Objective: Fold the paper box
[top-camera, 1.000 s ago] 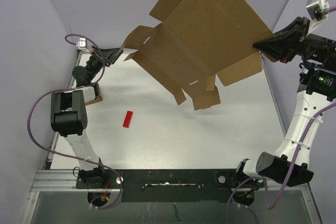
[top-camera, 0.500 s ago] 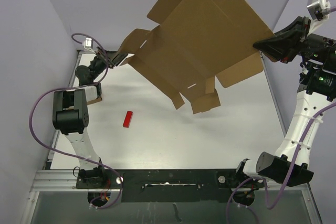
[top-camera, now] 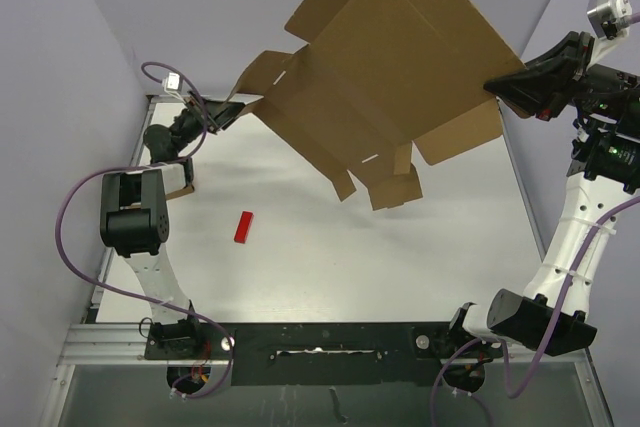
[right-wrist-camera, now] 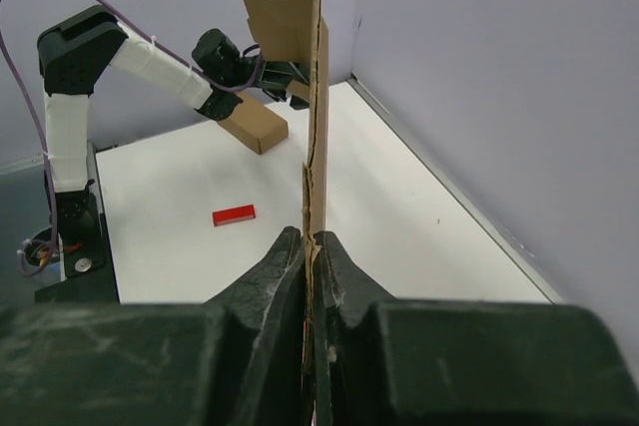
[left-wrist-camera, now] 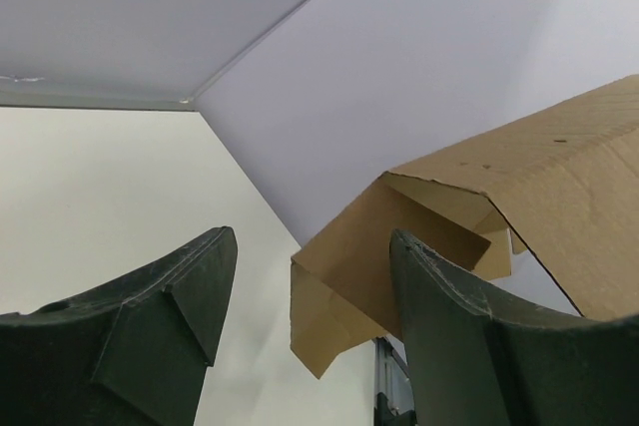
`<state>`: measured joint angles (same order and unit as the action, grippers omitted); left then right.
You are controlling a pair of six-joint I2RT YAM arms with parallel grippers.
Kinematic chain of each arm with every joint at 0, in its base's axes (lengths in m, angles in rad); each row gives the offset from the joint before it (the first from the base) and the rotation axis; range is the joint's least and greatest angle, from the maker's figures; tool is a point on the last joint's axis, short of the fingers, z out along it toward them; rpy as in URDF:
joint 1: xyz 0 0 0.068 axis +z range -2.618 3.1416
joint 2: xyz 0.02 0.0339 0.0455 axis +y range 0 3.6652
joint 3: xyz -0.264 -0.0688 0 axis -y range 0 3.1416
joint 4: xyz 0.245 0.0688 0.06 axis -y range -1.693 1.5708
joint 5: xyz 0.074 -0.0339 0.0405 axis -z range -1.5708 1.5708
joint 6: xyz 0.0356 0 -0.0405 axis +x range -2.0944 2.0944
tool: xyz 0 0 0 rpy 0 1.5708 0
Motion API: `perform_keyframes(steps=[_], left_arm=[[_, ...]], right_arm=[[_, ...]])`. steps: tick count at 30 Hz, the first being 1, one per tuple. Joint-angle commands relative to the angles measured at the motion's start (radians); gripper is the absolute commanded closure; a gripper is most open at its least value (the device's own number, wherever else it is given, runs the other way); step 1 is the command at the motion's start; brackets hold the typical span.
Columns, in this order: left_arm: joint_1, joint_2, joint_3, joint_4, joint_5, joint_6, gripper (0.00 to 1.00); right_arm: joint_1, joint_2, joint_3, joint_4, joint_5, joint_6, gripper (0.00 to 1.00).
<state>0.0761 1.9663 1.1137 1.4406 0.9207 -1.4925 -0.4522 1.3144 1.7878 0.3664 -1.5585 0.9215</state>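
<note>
The paper box [top-camera: 390,67] is a large, flat, unfolded brown cardboard sheet with flaps, held in the air over the far half of the table. My right gripper [top-camera: 497,84] is shut on its right edge. In the right wrist view the cardboard [right-wrist-camera: 316,97] stands edge-on, pinched between the closed fingers [right-wrist-camera: 313,242]. My left gripper [top-camera: 236,108] is open at the far left, just beside the box's left flap. In the left wrist view that flap's corner [left-wrist-camera: 334,296] shows in the gap of the gripper [left-wrist-camera: 312,281], touching neither finger.
A small red block [top-camera: 244,227] lies on the white table at the left of centre and also shows in the right wrist view [right-wrist-camera: 234,214]. A small brown cardboard box [top-camera: 181,190] lies by the left arm [top-camera: 130,217]. Purple walls close in the back and sides.
My left gripper has moved a little right, toward the box's left flap. The box swayed slightly and sits about where it was. The right gripper keeps its hold.
</note>
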Motion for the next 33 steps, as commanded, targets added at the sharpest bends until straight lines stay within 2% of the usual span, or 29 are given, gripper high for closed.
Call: perform_keyframes(steps=[1, 33], left_arm=[[-0.013, -0.019, 0.043, 0.072, 0.038, -0.001, 0.38], [-0.079, 0.041, 0.126, 0.072, 0.062, 0.047, 0.37]], right_arm=[[-0.008, -0.007, 0.008, 0.042, 0.032, 0.016, 1.00], [-0.002, 0.025, 0.028, 0.209, 0.059, 0.184, 1.00]])
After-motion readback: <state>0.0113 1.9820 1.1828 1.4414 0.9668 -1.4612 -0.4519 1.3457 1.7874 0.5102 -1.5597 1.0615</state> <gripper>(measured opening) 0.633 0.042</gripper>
